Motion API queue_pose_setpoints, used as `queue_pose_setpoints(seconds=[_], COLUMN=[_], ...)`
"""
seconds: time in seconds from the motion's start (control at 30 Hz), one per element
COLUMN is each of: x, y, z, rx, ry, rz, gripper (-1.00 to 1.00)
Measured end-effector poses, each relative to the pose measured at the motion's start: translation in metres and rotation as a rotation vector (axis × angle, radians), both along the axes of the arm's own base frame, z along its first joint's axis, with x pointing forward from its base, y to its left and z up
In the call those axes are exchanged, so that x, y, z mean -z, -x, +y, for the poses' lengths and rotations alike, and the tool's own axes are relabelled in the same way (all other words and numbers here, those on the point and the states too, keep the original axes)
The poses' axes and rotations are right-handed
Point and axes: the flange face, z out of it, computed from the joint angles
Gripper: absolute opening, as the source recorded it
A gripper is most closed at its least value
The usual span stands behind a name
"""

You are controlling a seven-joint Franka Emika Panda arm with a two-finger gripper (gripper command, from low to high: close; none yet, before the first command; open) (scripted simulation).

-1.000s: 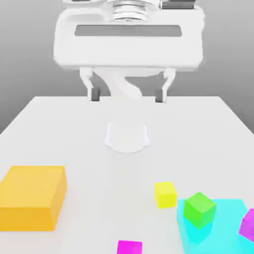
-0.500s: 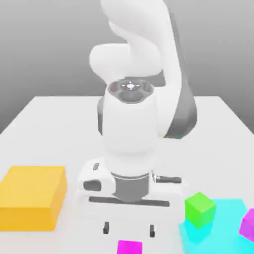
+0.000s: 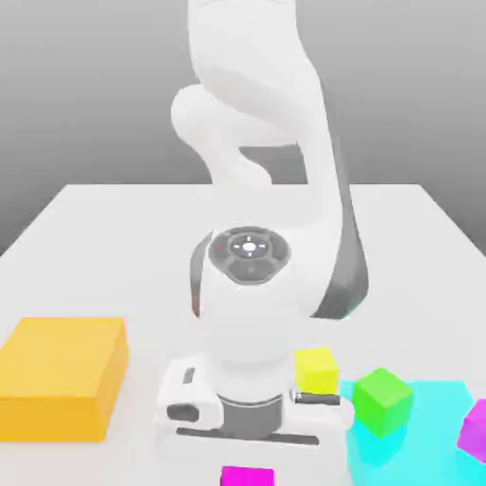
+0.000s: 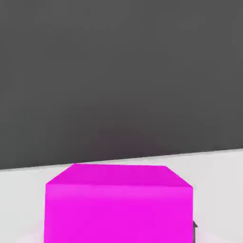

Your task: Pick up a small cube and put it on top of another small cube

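The arm bends low over the magenta cube on the desk; I cannot tell the gripper's state.

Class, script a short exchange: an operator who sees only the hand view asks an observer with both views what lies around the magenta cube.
Operator: I see a magenta cube close up. Is any other small cube near it?
Observer: Yes, a yellow cube sits on the table, farther back and toward the exterior view's right.
Operator: Is anything stacked?
Observer: A green cube rests on a cyan block at the exterior view's right.
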Motion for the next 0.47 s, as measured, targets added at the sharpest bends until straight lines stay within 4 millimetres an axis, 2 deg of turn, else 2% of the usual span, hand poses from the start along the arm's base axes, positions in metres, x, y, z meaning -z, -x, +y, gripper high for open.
queue_pose_setpoints(seconds=[0.1, 0.23, 0.27, 0.3, 0.33, 0.37, 0.47], x=[-0.032, -0.074, -0.078, -0.073, -0.061, -0.052, -0.052], y=[-0.003, 0.015, 0.021, 0.028, 0.033, 0.036, 0.036], z=[0.075, 0.175, 0.201, 0.226, 0.242, 0.25, 0.25], rx=[-0.228, -0.538, -0.616, -0.695, -0.747, -0.773, -0.773], ry=[-0.008, -0.009, -0.007, -0.003, -0.001, 0.0, 0.0], rz=[0.001, 0.0, 0.0, 0.0, 0.0, 0.0, 0.0], gripper=[-1.0, -1.0, -1.0, -1.0, -1.0, 1.0, 1.0])
